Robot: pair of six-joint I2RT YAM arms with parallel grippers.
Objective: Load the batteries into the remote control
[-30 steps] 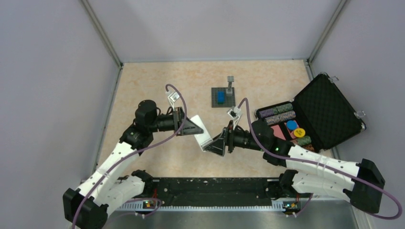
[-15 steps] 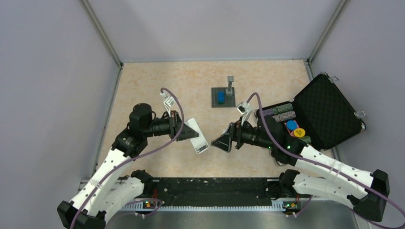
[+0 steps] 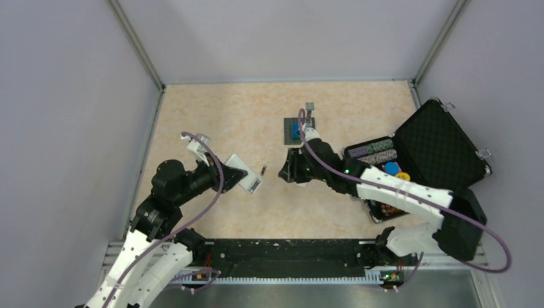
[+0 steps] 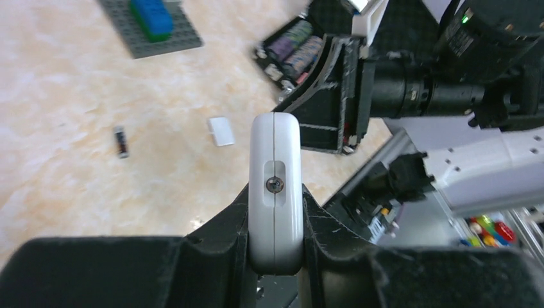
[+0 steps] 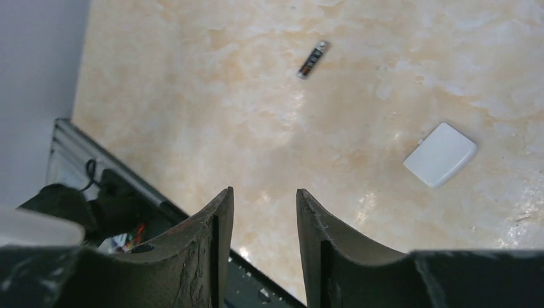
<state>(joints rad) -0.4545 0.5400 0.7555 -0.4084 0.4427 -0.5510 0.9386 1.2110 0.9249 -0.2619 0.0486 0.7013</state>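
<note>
My left gripper [image 4: 274, 192] is shut on the remote control [image 4: 276, 173], a white handset seen edge-on between the fingers; from above the remote control [image 3: 244, 174] sticks out to the right of the left gripper [image 3: 226, 174]. One of the batteries [image 3: 263, 170], a slim dark cylinder, lies on the table just right of the remote; it shows as the battery [image 4: 120, 141] and the battery [image 5: 312, 59]. My right gripper [image 5: 264, 199] is open and empty above bare table, and from above this right gripper [image 3: 287, 168] is right of the battery.
A small white flat cover piece [image 5: 441, 154] lies on the table near the right gripper. A grey plate with a blue block [image 3: 298, 130] sits behind it. An open black case [image 3: 442, 147] with poker chips [image 3: 378, 153] stands at the right.
The right gripper let go of the remote's end, swung back towards the grey plate and narrowed its jaws. The left arm pulled the remote left. A battery now shows on the table.
</note>
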